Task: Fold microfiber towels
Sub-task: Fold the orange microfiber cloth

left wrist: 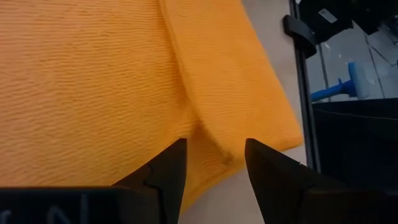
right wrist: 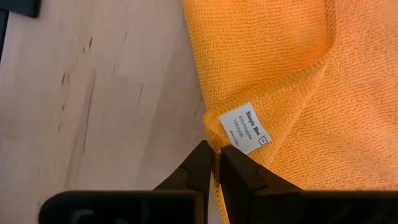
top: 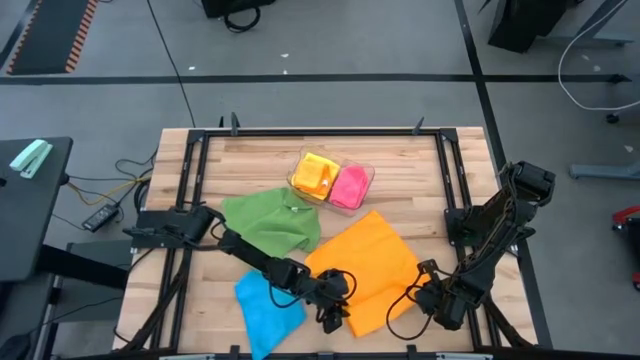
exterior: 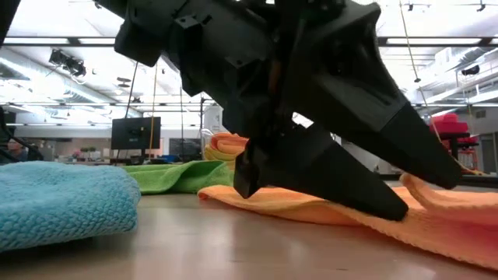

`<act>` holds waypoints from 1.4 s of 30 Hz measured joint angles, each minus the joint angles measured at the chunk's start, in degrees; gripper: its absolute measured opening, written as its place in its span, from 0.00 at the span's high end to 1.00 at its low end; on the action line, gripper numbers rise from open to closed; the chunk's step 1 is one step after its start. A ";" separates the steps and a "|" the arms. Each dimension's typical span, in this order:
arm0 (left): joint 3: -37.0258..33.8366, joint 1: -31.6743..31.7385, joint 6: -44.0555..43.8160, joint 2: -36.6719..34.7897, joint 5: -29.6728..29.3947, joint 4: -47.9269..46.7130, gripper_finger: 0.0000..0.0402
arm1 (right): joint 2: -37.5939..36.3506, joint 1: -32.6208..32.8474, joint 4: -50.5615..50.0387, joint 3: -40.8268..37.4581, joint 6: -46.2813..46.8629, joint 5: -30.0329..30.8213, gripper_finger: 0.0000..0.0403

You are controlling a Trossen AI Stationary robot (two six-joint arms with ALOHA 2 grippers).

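1. Dark fingers of the left gripper (left wrist: 214, 165) fill the near foreground, spread apart either side of a raised fold at the near edge of the orange towel (top: 365, 265); not yet clamped on it.
2. Right gripper (right wrist: 214, 165) at the towel's other near corner, beside the white care label (right wrist: 245, 127); fingers nearly together, apparently pinching the hem, though the cloth between them is hard to confirm.
3. Orange towel spread flat in the middle of the wooden table (top: 200, 310), one corner already doubled over.
4. Blue towel (top: 268, 305) lying near the left arm, green towel (top: 272, 220) farther back, yellow towel (top: 316, 175) and pink towel (top: 348, 186) bunched in the clear tray (top: 368, 172).
5. Step in hand, by judgement: securing both near corners of the orange towel ahead of a fold.
6. Next move likely calls for closing on the fold, then lifting both corners together and carrying them across evenly.
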 joint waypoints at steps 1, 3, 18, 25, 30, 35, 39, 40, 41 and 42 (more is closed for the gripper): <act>0.00 0.11 0.01 0.00 -0.02 -0.23 0.57 | 0.00 0.00 0.01 0.00 0.09 0.01 0.91; 0.00 0.13 0.02 0.00 -0.02 -0.73 0.57 | 0.00 0.00 0.01 0.00 0.12 0.02 0.91; -0.02 0.20 2.27 0.02 -0.02 -0.63 0.87 | 0.00 0.00 0.01 0.00 0.23 0.04 0.91; -0.04 0.23 4.63 0.02 0.02 0.32 0.97 | 0.00 0.00 0.01 0.02 0.21 0.07 0.91; -0.07 -0.38 6.16 -0.20 2.67 3.39 0.98 | 0.00 0.02 -1.75 1.47 0.25 -1.85 0.91; -0.04 -0.77 10.46 -0.96 5.63 10.47 0.97 | 0.00 0.97 -8.56 5.45 -0.32 -1.91 0.91; -0.05 -1.12 14.86 -0.98 8.31 16.10 0.98 | 0.00 1.72 -11.71 7.95 -1.26 -2.23 0.91; -0.04 -1.28 15.42 -0.98 8.39 16.88 0.98 | -0.01 2.06 -12.28 8.55 -1.26 -2.67 0.91; -0.04 -1.36 16.12 -0.98 8.40 17.31 0.99 | -0.01 2.45 -12.81 9.16 -1.25 -2.95 0.91; -0.05 -1.36 16.56 -0.98 8.45 17.84 0.99 | -0.02 2.89 -13.34 9.71 -1.13 -3.08 0.91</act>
